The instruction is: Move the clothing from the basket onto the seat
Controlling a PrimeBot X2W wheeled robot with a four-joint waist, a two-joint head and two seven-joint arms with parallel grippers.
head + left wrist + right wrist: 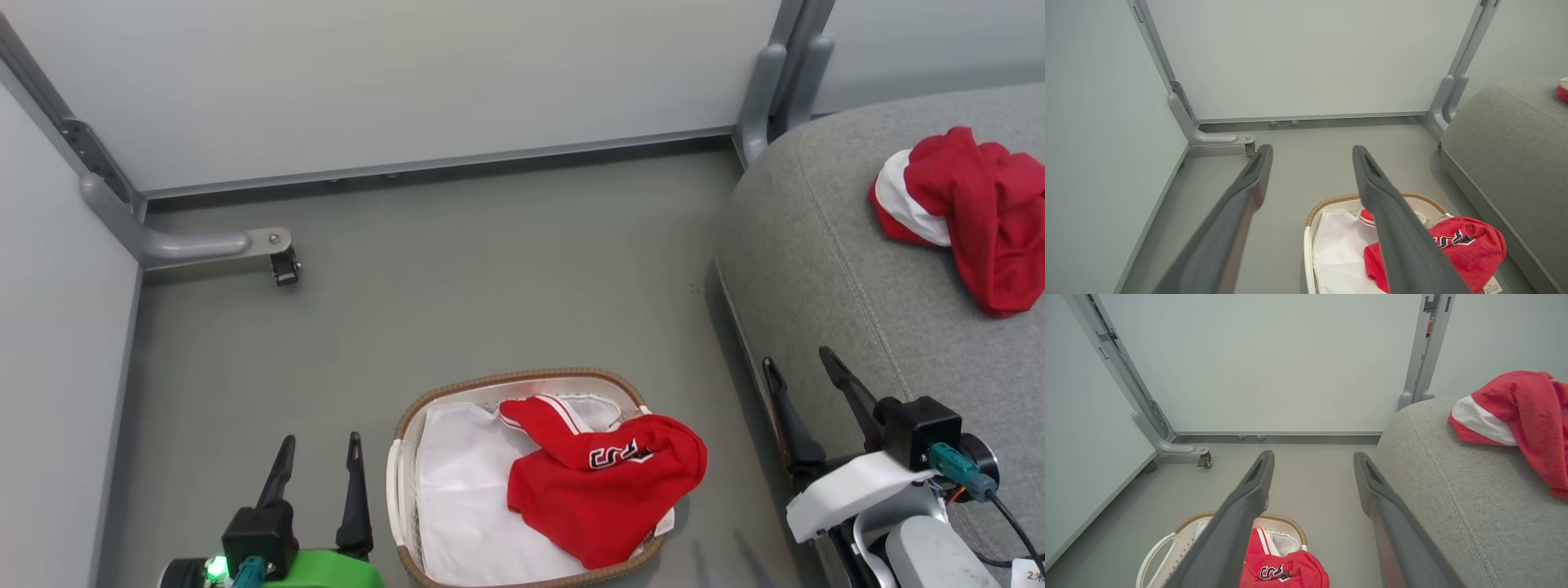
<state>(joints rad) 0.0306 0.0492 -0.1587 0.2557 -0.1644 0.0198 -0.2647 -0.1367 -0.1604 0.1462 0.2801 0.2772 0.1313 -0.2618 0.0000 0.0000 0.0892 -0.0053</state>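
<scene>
Red lettered clothing (pixel 604 482) still lies in the oval white basket (pixel 522 377). Beside it, the grey fabric seat (pixel 816 245) holds one red-and-white garment (pixel 963 204). The left gripper (pixel 320 441) and right gripper (pixel 797 359) gape empty.

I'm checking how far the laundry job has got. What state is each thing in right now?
Red shirt: crumpled in the basket, hanging over the rim nearest the seat.
Basket: upright on the floor, white liner inside.
Second red garment: bunched up on the seat.
Seat: one garment on it.
Left tool: open, empty.
Right tool: open, empty.
</scene>
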